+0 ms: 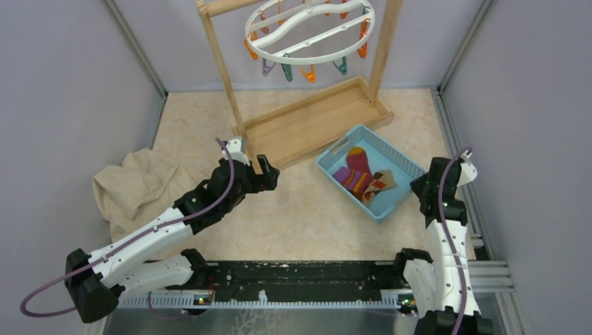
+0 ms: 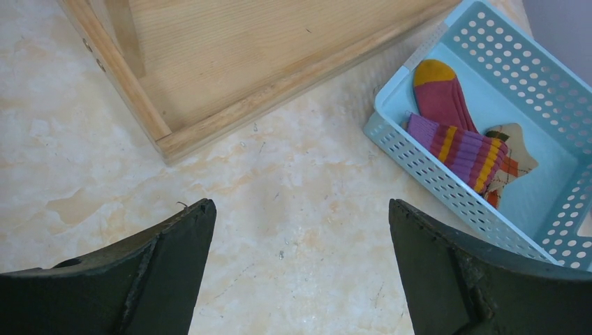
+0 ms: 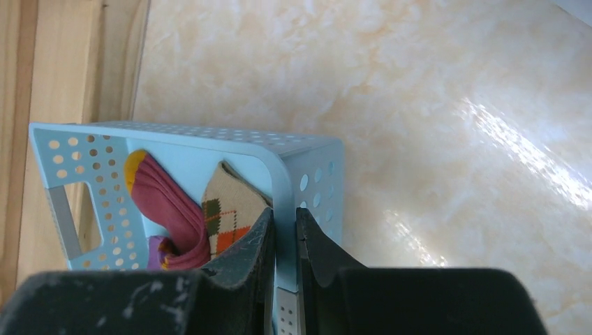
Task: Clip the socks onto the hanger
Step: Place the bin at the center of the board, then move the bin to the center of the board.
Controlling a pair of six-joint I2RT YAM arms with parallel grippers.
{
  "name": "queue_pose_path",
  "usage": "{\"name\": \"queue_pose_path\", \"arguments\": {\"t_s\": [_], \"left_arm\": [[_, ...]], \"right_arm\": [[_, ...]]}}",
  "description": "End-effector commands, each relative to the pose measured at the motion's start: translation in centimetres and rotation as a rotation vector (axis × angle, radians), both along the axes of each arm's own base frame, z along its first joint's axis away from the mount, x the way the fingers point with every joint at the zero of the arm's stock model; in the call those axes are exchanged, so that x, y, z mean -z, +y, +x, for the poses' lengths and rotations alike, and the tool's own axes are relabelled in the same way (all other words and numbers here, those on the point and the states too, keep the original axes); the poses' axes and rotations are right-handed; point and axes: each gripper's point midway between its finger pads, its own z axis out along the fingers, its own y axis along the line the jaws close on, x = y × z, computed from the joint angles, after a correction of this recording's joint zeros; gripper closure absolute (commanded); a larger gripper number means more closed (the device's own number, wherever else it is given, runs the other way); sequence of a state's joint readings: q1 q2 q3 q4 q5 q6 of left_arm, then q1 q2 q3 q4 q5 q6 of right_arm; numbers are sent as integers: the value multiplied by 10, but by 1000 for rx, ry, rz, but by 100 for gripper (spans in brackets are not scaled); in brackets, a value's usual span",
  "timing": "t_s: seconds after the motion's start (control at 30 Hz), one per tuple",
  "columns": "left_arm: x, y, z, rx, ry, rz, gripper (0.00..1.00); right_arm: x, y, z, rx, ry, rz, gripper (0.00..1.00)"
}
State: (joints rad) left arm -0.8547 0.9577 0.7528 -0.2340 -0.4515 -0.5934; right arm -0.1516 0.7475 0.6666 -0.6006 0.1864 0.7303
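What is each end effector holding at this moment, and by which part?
The right end effector is clamped on the blue basket, gripping one of its perforated walls at the rim. The left end effector is open and holds nothing.

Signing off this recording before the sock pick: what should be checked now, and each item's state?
1. The maroon sock and the tan sock lie in the blue basket: ok.
2. The left gripper is open and empty: ok.
3. The right gripper is shut on the basket wall: ok.
4. Hook of the hanger seated on the wooden stand: cannot tell, hook out of view.
5. The clips are free of socks: ok.
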Motion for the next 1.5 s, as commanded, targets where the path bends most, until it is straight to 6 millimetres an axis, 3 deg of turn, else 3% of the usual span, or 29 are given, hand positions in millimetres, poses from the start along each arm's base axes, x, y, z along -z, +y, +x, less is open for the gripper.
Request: {"name": "queue_pose_path", "arguments": {"t_s": [0.0,0.3,0.33,0.43,0.47,0.53,0.7,0.87,1.03,1.17,1.27,1.33,1.47], "left_arm": [[-5,2,-2,5,-10,-14,1],[-5,4,-1,1,-12,5,1],[-5,4,-1,1,-13,7,1],[-5,4,-1,2,-14,5,1],[-4,4,-1,2,-13,8,1],[-3,4,-1,3,-11,12,1],[-1,-1,-1,19,-7,1,1],[-1,-7,0,31,-2,-6,1],[0,-8,1,37,0,-4,1],[1,-10,0,39,8,-17,1],[2,-12,-2,46,14,-31,1],[3,-13,-3,52,20,-33,1],[2,-12,-4,46,25,-34,1]], "right_arm": [[-8,-17,-5,166,-84,72,100],[16,-25,-14,281,-89,144,100],[19,-25,-12,274,-91,139,97],[23,-24,-10,220,-82,104,63],[21,-24,-10,204,-79,88,56],[15,-30,-13,201,-76,36,52],[-8,-47,-20,221,-78,-86,46],[-26,-41,-13,167,-121,-95,45],[-47,0,14,-50,-225,-21,45],[-62,40,30,-232,-212,-112,45],[-53,77,40,-402,-106,-238,45],[-35,108,44,-530,-9,-318,43],[-5,143,51,-633,118,-412,39]]}}
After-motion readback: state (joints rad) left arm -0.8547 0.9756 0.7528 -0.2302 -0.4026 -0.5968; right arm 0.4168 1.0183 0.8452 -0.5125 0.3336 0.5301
